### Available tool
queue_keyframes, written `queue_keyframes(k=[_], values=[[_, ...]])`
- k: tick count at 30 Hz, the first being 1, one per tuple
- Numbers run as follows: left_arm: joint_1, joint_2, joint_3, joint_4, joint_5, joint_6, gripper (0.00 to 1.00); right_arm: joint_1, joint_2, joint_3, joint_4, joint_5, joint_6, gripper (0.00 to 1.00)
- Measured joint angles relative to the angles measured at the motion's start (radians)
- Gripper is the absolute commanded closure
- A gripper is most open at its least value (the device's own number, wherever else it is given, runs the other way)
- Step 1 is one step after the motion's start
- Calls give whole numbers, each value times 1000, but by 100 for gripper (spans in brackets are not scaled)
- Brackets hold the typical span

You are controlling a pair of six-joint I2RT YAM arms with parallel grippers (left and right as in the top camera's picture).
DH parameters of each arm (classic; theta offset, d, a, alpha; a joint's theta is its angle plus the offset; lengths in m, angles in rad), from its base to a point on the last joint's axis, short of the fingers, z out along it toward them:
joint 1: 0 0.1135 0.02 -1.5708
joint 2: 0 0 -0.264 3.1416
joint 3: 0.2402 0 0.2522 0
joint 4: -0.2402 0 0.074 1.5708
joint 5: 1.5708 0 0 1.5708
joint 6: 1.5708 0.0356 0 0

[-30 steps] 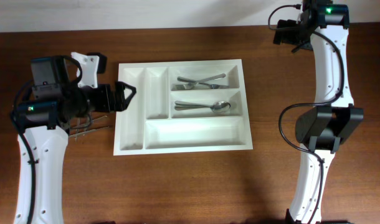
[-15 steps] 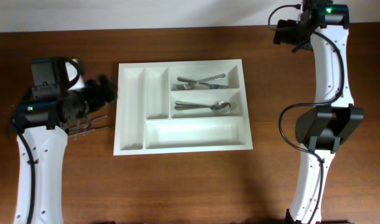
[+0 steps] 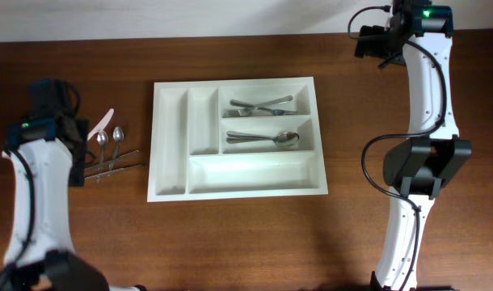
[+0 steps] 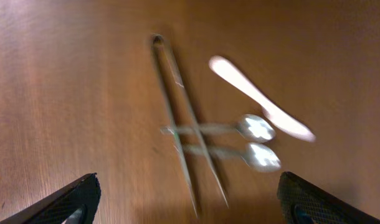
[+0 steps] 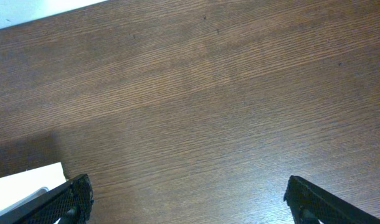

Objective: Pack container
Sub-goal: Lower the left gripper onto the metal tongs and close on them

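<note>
The white five-compartment container (image 3: 254, 174) lies mid-table. Its upper right compartment holds forks (image 3: 261, 105), the one below holds spoons, and the other three are empty. Loose cutlery lies left of it: two spoons (image 3: 110, 137), a white knife (image 3: 101, 124) and a pair of metal tongs (image 3: 115, 168). The blurred left wrist view shows the spoons (image 4: 257, 142), the knife (image 4: 258, 99) and the tongs. My left gripper (image 4: 190, 208) is open and empty above this pile. My right gripper (image 5: 190, 199) is open and empty over bare wood at the far right.
A corner of the container (image 5: 22, 183) shows at the lower left of the right wrist view. The right arm (image 3: 424, 97) stretches along the table's right side. The left arm (image 3: 36, 178) runs along the left edge. A white wall borders the far edge.
My left arm has pulled back leftwards from the container's left edge, uncovering the spoons and white knife. The right arm has not moved.
</note>
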State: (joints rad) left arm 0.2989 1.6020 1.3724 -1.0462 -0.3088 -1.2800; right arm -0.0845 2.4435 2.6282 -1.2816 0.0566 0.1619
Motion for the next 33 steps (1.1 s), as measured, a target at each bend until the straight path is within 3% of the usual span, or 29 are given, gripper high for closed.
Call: queue_keyframes(k=[7,14,23,30,33], values=[[138,157,0,-1,90,-72,7,0,0,0,0,0,0,1],[232,251,0,46,164,-14,8,0,0,0,0,0,0,1],[222,336,0,94,197,109,9,0,0,0,0,0,0,1],[212,412,0,105,208,137,11,0,0,0,0,0,0,1],[212,437,4,128,212,150,19,0,0,0,0,0,-1,1]])
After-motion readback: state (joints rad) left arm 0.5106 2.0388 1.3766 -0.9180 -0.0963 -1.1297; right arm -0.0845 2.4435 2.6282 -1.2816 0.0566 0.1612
